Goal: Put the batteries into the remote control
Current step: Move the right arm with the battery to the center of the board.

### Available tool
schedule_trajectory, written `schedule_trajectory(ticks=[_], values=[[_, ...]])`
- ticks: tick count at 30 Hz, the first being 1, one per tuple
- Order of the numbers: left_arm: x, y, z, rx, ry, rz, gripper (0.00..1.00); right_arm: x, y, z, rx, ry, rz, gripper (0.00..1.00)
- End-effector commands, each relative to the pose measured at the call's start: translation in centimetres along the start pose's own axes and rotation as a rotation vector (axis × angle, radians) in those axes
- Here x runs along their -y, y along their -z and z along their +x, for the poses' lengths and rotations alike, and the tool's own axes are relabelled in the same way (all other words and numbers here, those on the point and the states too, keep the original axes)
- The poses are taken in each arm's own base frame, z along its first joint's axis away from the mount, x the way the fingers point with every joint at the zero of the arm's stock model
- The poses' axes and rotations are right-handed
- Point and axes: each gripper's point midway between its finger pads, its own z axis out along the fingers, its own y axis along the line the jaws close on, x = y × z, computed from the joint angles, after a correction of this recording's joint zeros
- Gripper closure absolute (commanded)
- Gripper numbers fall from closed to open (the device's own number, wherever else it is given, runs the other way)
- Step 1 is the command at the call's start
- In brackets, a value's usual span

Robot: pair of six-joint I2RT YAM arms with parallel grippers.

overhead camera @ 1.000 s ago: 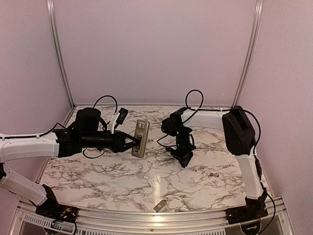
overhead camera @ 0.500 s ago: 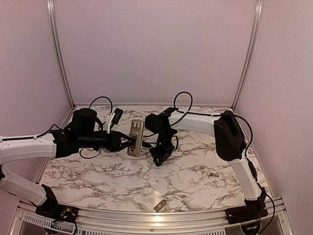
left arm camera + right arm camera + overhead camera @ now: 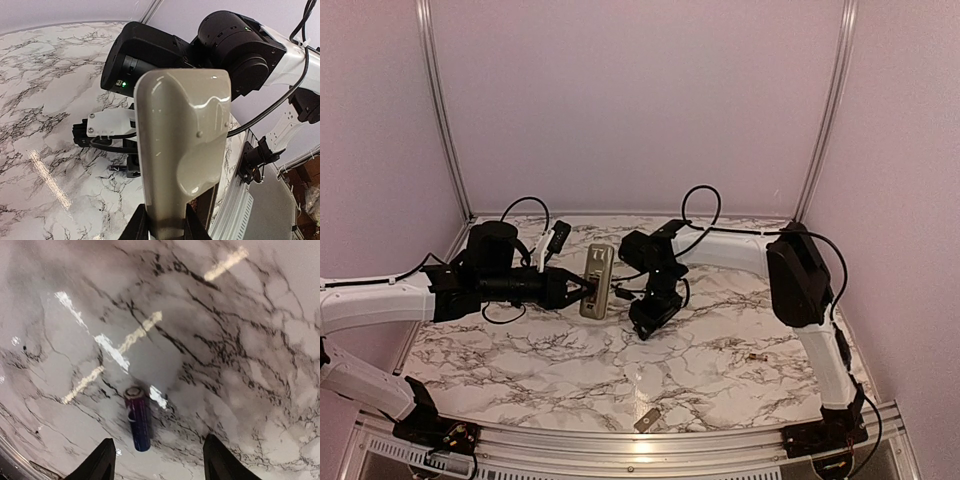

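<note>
My left gripper [image 3: 582,289] is shut on the lower end of the remote control [image 3: 596,282] and holds it above the table. In the left wrist view the remote control [image 3: 182,145] shows its grey-beige back with the recess, gripped between both fingers [image 3: 134,227]. My right gripper [image 3: 650,318] hangs just right of the remote, pointing down at the marble. Its jaws stand open in the right wrist view, right gripper [image 3: 159,441]. A dark purple battery [image 3: 137,417] shows between them, nearer the left finger, touching neither. It rests on the table.
A small flat grey cover piece [image 3: 647,419] lies near the table's front edge. A tiny dark object [image 3: 755,357] sits on the marble at the right. The right arm's wrist [image 3: 150,55] is close behind the remote. Pink walls enclose the table.
The right arm has swung left to beside the remote, and its jaws have spread apart, leaving the battery free. The left arm has drawn the remote slightly left.
</note>
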Motion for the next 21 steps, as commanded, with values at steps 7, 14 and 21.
schedule_trajectory(ticks=[7,14,21], values=[[-0.1,0.2,0.2,0.004,0.006,0.014,1.00,6.0,4.3,10.1,-0.092,-0.124,0.235,0.30],[0.1,0.1,0.1,0.007,0.010,0.024,1.00,6.9,4.1,14.0,-0.127,-0.166,0.247,0.29],[0.0,0.0,0.2,0.004,0.013,0.023,1.00,8.5,3.7,16.6,-0.174,-0.282,0.290,0.27]])
